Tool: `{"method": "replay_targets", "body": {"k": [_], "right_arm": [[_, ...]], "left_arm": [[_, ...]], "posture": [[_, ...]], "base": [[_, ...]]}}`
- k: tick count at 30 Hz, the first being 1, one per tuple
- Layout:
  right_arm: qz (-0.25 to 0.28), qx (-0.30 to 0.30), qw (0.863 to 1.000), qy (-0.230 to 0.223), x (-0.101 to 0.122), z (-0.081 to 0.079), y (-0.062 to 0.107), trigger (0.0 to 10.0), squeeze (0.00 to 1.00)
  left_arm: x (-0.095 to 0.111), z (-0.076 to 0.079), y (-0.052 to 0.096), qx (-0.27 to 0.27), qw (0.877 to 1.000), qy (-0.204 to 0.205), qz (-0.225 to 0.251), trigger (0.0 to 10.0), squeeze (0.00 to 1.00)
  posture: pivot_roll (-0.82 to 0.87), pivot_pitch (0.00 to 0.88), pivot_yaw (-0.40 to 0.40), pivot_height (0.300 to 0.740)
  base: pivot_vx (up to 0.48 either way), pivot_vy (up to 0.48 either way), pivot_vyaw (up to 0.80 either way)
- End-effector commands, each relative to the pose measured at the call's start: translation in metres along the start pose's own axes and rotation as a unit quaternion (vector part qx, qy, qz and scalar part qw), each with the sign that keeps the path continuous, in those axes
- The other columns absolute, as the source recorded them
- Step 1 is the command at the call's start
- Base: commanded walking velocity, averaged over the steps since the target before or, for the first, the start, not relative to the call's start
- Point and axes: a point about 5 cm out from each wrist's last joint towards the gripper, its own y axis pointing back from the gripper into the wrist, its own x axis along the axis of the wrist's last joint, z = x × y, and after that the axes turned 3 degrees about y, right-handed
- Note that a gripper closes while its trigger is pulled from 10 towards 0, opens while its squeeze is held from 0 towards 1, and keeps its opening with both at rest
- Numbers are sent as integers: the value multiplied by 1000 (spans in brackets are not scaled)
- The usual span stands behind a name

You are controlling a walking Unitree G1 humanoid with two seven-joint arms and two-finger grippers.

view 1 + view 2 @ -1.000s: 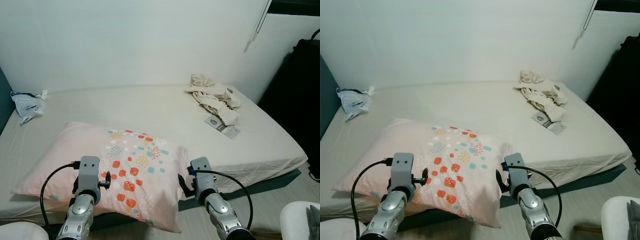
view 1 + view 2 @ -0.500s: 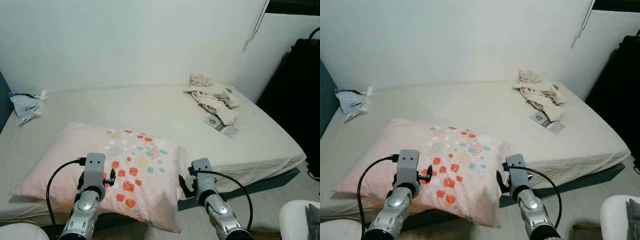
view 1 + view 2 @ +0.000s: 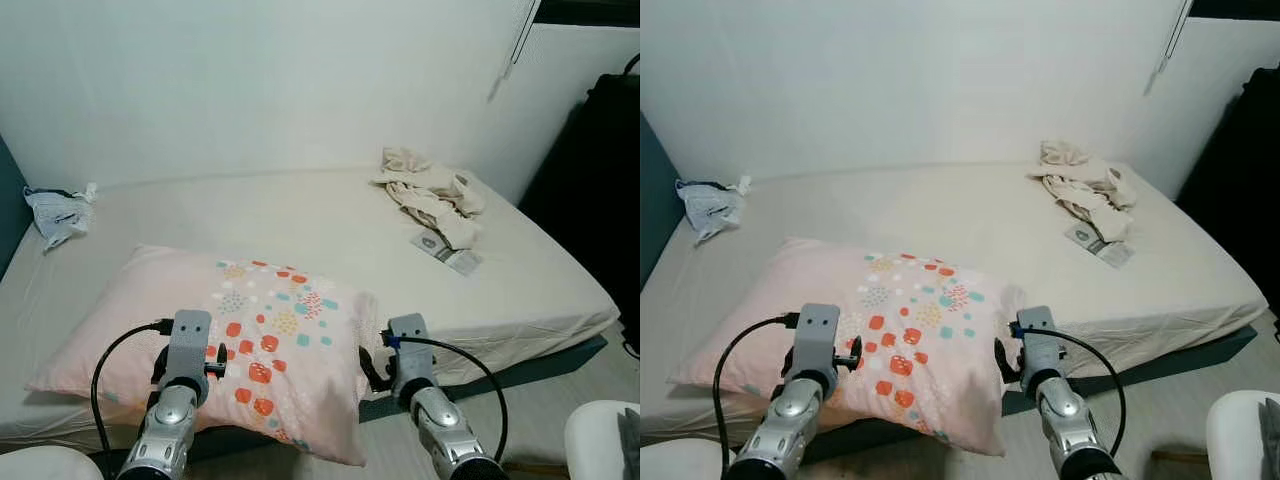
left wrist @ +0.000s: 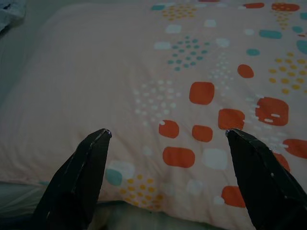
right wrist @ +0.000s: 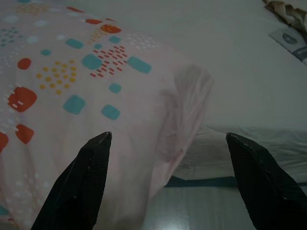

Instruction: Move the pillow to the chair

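Our left gripper point(image 4: 165, 136) has its two black fingers spread wide and holds nothing; just ahead of the tips lies the near half of the pillow point(image 3: 215, 345), pink with orange and teal dots. Our right gripper point(image 5: 168, 139) is spread just as wide and also empty, aimed at the pillow's right-hand corner, where the loose fabric flap hangs over the edge of the bed point(image 3: 330, 215).

The pillow lies flat on the near side of the bed, reaching well left of our left gripper, its front corner drooping past the mattress edge toward us. We judge the step in hand to be the reach for a two-sided grasp. To do it well, we should bring both grippers in level and bite deep into the stuffed body on each side, not the thin flap at the right corner, which would likely slip or leave the pillow sagging.

Beyond the right gripper, well apart at the far right of the bed, sit a heap of beige clothes point(image 3: 428, 192) and a small packet point(image 3: 446, 253). Beyond the left gripper, far off by the wall, lies a crumpled bag point(image 3: 58, 212). None of these touches the pillow. A white rounded shape point(image 3: 603, 440) near our right arm may be the chair; we cannot tell for sure.
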Motion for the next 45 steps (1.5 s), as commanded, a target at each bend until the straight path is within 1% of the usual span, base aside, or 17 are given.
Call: {"method": "replay_targets", "body": {"k": [1,5,7,12,15,16,18,21,24,27,29,34,36,39,40,43,45], "right_arm": [[9,-10,1000,-3,4,4,0,10000,0],[18,-19,1000,5,8,6,-1,10000,0],[11,-14,1000,-5,5,4,-1,10000,0],[-10,5,1000,10,0,0,-1,10000,0],[-12,20,998,51,0,-2,-1,10000,0],[-17,20,998,50,0,-1,-2,10000,0],[-22,21,998,47,-1,1,-2,10000,0],[9,53,997,58,19,-3,-10,10000,0],[21,69,996,54,28,-7,-15,10000,0],[19,88,995,45,32,-11,-18,10000,0],[17,95,995,23,34,-13,-20,10000,0],[19,105,994,34,36,-16,-21,10000,0],[21,106,993,42,38,-17,-22,10000,0],[21,107,993,36,40,-17,-23,10000,0],[27,106,994,20,45,-15,-25,10000,0],[37,98,994,21,53,-13,-28,10000,0],[46,101,994,19,60,-12,-30,10000,0]], "left_arm": [[-1,0,-1,1,1000,-3,-5,10000,0],[-2,-1,-2,5,1000,1,-10,10000,0],[-3,-4,-2,11,1000,17,-19,10000,0],[-4,-4,-3,11,999,43,-21,10000,0],[-6,-7,-2,16,998,48,-23,10000,0],[-9,-7,-1,17,998,61,-30,10000,0],[-12,-6,1,20,997,58,-36,10000,0],[-6,0,3,-4,997,74,-29,10000,0],[-6,-4,1,-2,998,53,-27,10000,0],[0,-7,-2,9,998,57,-16,10000,0],[5,-8,-4,11,998,58,-5,10000,0],[9,-12,-4,27,998,52,9,10000,0],[10,-12,-2,30,997,66,13,10000,0],[10,-14,-2,34,997,66,13,10000,0],[12,-18,-3,44,996,75,12,10000,0],[16,-25,-5,60,992,106,17,10000,0],[26,-33,-8,72,982,168,35,10000,0]], "posture": [[-60,0,-31,676],[-66,0,-27,671],[-63,0,-26,666],[-59,0,-38,641],[-46,0,-62,641],[-23,0,-81,641],[-6,0,-72,641],[-20,0,-82,641],[-26,0,-83,641],[-11,17,-93,641],[-5,33,-101,636],[5,69,-101,626],[-1,73,-98,626],[-4,80,-94,626],[-17,88,-86,621],[-19,94,-82,611],[-19,100,-75,611]], "base": [[0,0,0],[0,0,0],[0,0,0],[0,0,0],[0,0,0],[0,0,0],[0,0,0],[0,0,0],[0,0,0],[0,0,0],[0,0,0],[0,0,0],[0,0,0],[0,0,0],[0,0,0],[0,0,0],[0,0,0]]}}
